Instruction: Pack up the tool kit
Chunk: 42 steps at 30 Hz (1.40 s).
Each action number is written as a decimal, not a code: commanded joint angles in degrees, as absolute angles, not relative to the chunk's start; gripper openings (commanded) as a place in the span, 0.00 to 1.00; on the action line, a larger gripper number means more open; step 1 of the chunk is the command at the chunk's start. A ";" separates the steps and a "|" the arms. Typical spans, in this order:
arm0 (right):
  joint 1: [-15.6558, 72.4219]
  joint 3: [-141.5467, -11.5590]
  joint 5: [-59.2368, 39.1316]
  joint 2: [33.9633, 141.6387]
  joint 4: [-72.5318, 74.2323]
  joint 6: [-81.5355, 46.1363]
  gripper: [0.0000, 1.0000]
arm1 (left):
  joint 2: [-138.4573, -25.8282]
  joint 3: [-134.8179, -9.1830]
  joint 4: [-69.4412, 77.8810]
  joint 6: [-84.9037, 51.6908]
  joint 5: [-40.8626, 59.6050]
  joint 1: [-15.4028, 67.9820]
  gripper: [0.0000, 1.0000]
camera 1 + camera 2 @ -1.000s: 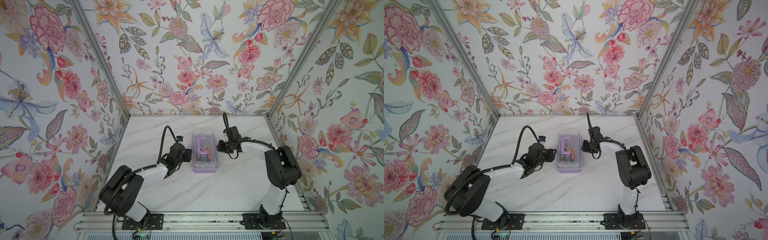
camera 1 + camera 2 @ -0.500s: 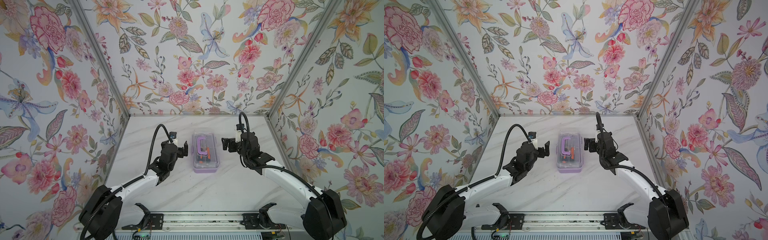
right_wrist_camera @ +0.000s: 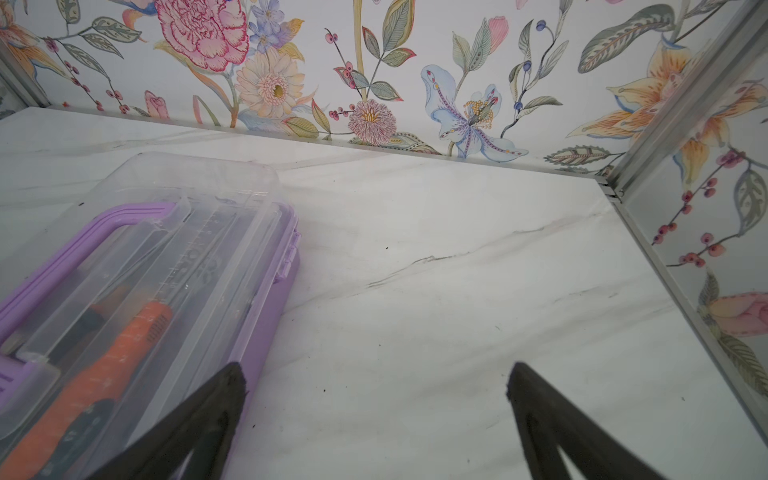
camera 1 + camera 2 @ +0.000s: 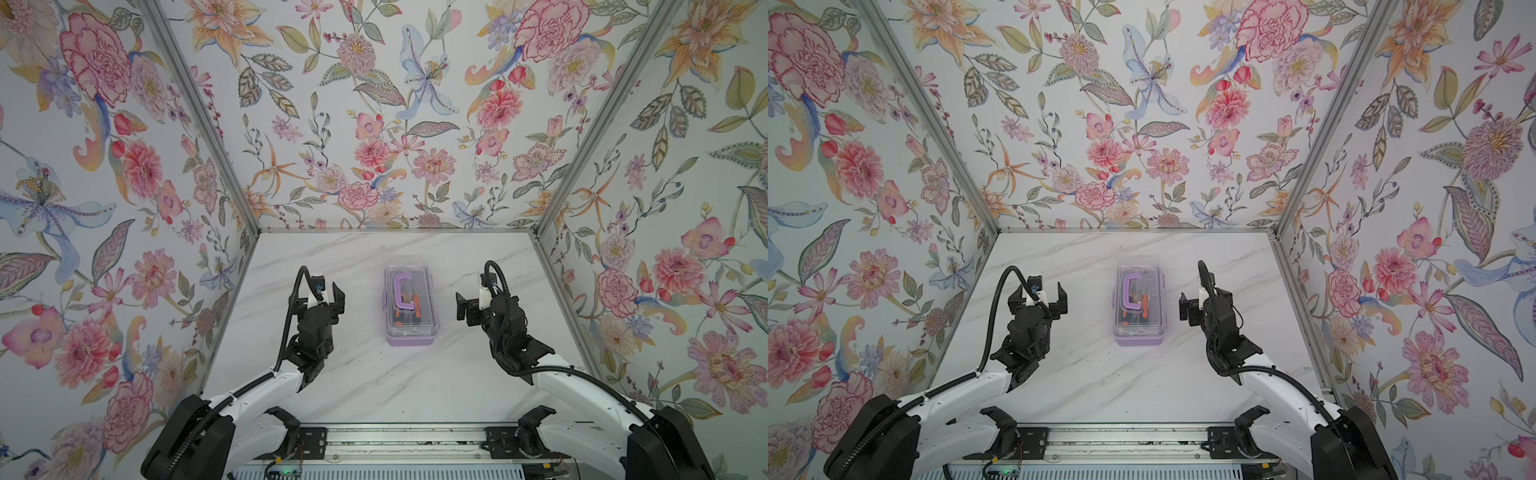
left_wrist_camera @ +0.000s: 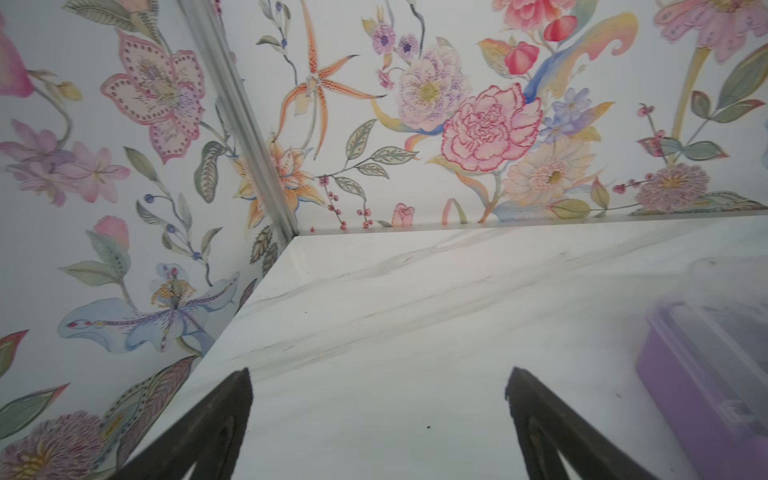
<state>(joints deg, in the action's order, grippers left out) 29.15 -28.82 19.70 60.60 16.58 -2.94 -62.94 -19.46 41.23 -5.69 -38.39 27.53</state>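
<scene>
The tool kit (image 4: 410, 305) (image 4: 1140, 303) is a lilac box with its clear lid down, lying mid-table in both top views. A purple handle (image 4: 402, 291) lies flat on the lid. Orange-handled tools (image 3: 116, 361) show through the lid. My left gripper (image 4: 318, 297) (image 4: 1038, 297) hovers left of the box, open and empty. My right gripper (image 4: 484, 303) (image 4: 1204, 301) hovers right of it, also open and empty. Neither touches the box. The left wrist view shows my left gripper (image 5: 378, 386) over bare marble with the box (image 5: 685, 395) off to one side. The right gripper (image 3: 374, 374) stands beside the box (image 3: 166, 270).
The white marble table (image 4: 374, 382) is walled by floral panels on three sides. A metal rail (image 4: 395, 440) with both arm bases runs along the front edge.
Both grippers have drawn away from the box's sides and up. Both have opened wide. The box has stayed in place.
</scene>
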 commanded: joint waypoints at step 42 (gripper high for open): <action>1.28 -16.95 3.15 88.59 62.84 1.58 0.99 | -91.49 -9.24 86.66 0.97 -23.90 8.53 0.99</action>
<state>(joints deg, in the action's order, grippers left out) 1.04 -16.19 4.67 88.92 59.72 1.48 -92.44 -8.51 85.25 0.69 -23.83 8.95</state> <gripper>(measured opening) 0.993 0.991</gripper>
